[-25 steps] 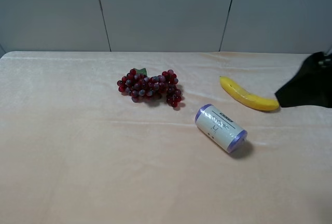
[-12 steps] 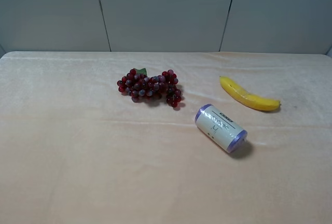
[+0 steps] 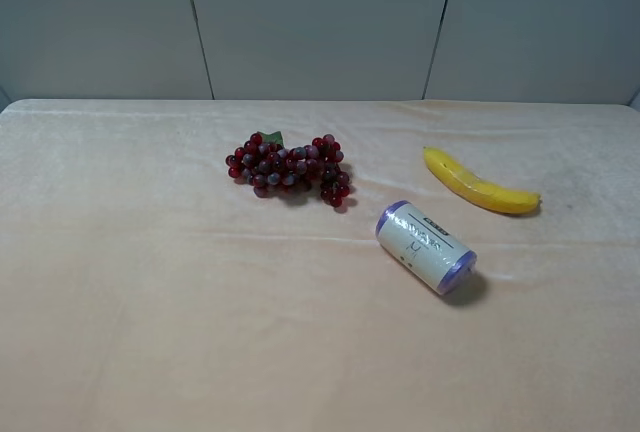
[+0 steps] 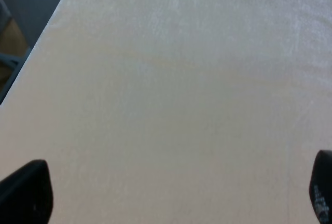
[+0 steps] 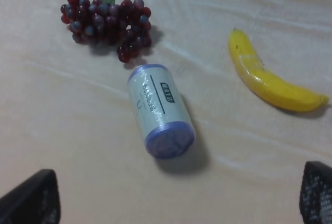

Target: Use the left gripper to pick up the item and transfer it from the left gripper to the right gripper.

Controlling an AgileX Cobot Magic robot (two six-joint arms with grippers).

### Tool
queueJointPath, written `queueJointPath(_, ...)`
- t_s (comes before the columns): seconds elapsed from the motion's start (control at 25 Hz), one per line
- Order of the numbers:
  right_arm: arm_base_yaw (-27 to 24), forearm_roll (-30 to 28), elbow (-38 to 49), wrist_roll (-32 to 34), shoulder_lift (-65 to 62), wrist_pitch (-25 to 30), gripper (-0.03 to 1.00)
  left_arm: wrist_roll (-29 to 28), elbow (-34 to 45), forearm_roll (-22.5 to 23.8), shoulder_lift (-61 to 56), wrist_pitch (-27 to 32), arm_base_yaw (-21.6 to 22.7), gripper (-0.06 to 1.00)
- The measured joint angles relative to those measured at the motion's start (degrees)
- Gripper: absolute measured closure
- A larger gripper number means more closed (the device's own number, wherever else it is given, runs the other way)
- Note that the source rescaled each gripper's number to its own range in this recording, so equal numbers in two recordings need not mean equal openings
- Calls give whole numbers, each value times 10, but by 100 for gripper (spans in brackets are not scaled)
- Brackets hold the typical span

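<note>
I see a cream tablecloth (image 3: 150,302) under a grey wall (image 3: 320,22). Both my grippers, left (image 4: 171,193) and right (image 5: 179,198), are spread wide, holding nothing; the roll (image 3: 425,248) lies right of centre.

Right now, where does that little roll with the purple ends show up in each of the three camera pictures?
Exterior high: the roll lies right of centre on the cloth, below and between the grapes and banana.
Left wrist: not in it, only bare cloth.
Right wrist: the roll sits mid-picture.
Shared landmark: the grapes, close by one purple end.
</note>
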Motion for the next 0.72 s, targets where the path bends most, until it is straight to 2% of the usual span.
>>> queueJointPath(0.36, -12, 4, 0, -2, 0, 0, -3, 0, 0, 0, 0, 0, 0, -3)
queueJointPath(0.48, -61, 4, 0, -2, -1, -1, -3, 0, 0, 0, 0, 0, 0, -3)
queueJointPath(0.72, -218, 4, 0, -2, -1, -2, -3, 0, 0, 0, 0, 0, 0, -3)
